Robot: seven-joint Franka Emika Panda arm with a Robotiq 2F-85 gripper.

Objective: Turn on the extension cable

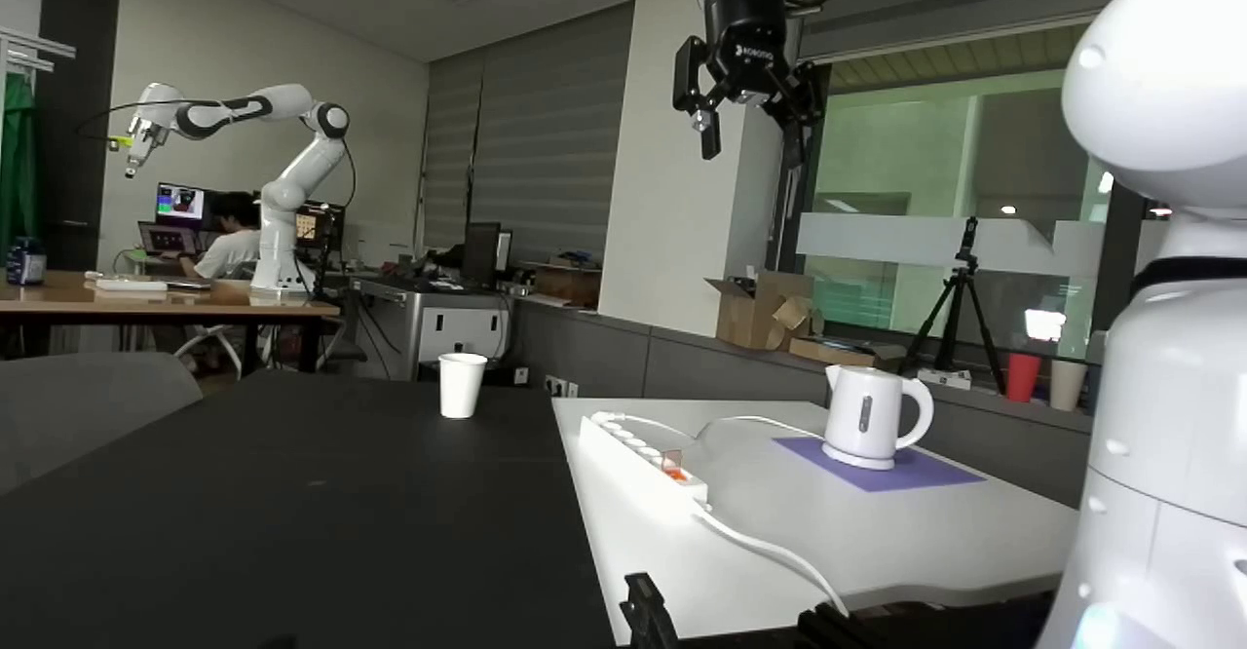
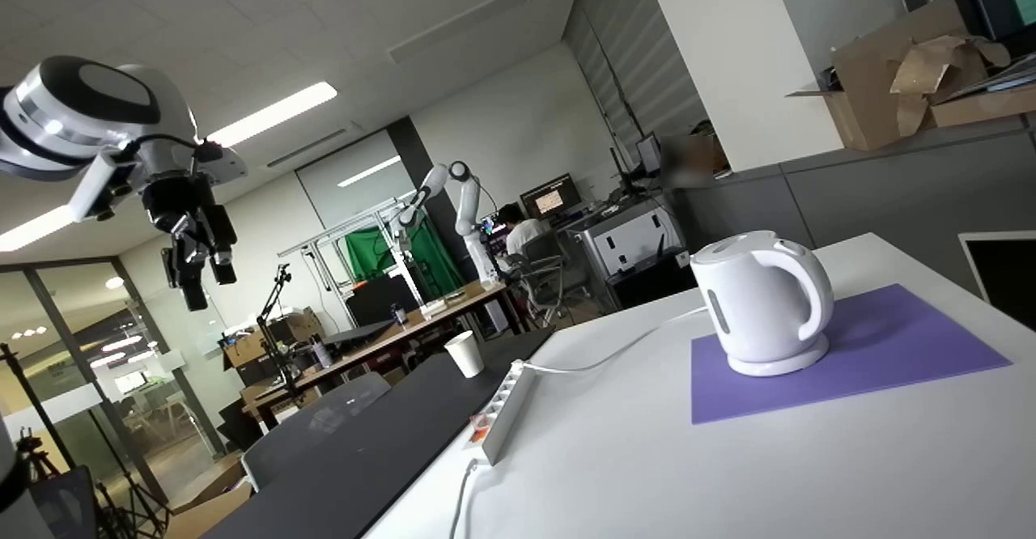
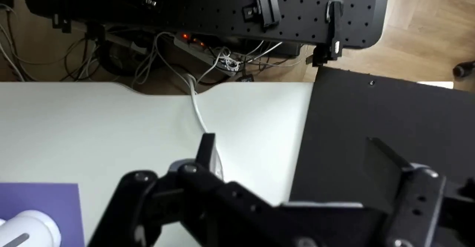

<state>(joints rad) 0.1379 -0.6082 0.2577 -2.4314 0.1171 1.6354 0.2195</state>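
The extension cable is a long white power strip that lies on the white table along its border with the black table, in both exterior views (image 1: 638, 452) (image 2: 503, 413). Its red-orange switch sits at one end, in both exterior views (image 1: 674, 474) (image 2: 480, 430). In the wrist view its white cord (image 3: 198, 113) runs up to the table edge; the strip itself is mostly hidden behind a finger. My gripper hangs high above the tables, apart from the strip, in both exterior views (image 1: 755, 137) (image 2: 208, 286). In the wrist view the gripper (image 3: 291, 139) has its fingers wide apart with nothing between them.
A white kettle (image 1: 863, 415) stands on a purple mat (image 1: 930, 474) on the white table. A thin cord runs between kettle and strip. A white paper cup (image 1: 460, 386) stands on the black table (image 1: 341, 513). Another strip with red lights (image 3: 200, 52) lies below the table edge.
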